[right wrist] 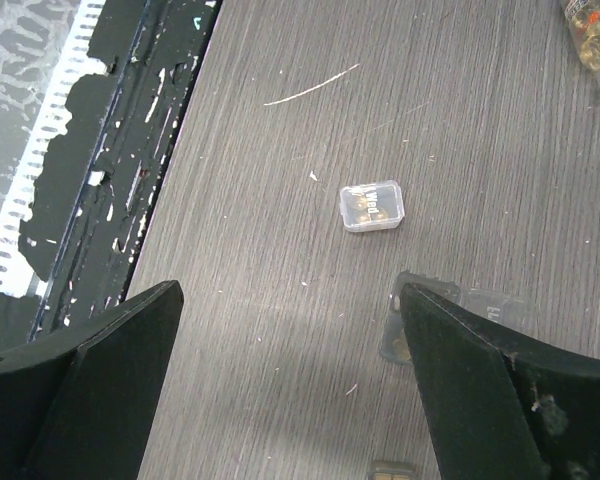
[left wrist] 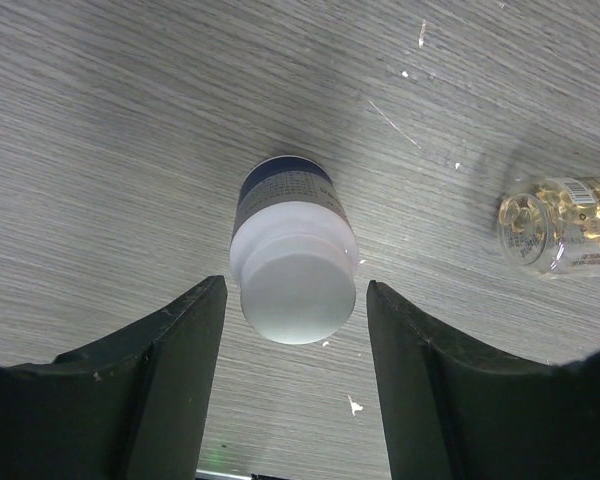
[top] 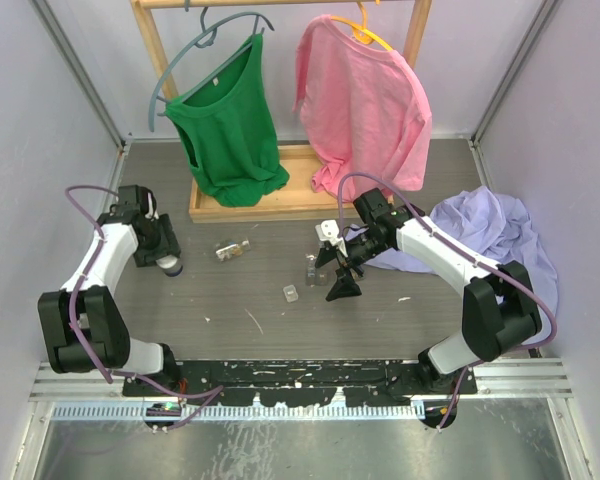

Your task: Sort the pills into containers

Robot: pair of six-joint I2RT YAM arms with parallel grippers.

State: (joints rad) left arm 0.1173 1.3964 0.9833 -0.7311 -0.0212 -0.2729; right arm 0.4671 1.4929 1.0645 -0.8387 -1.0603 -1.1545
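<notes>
Nearest, a small clear tub [right wrist: 372, 205] sits on the grey table [right wrist: 280, 120] near the right gripper [right wrist: 288, 300], whose jaws stand wide apart, holding nothing. Further left, the left gripper [left wrist: 295, 288] straddles an upright white-capped bottle [left wrist: 285, 200], with slim gaps either side. Just past it, a clear pill bottle [left wrist: 565, 225] lies on its side.

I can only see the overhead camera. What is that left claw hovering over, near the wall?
Observer: The left claw has its own camera. It shows an upright bottle with a dark blue label and a white cap.
Operator: Is it gripped?
Observer: The fingers flank the cap with slim gaps either side, so it is not gripped.
Operator: And the right claw?
Observer: Open wide, facing a tiny clear tub with something small inside.
</notes>
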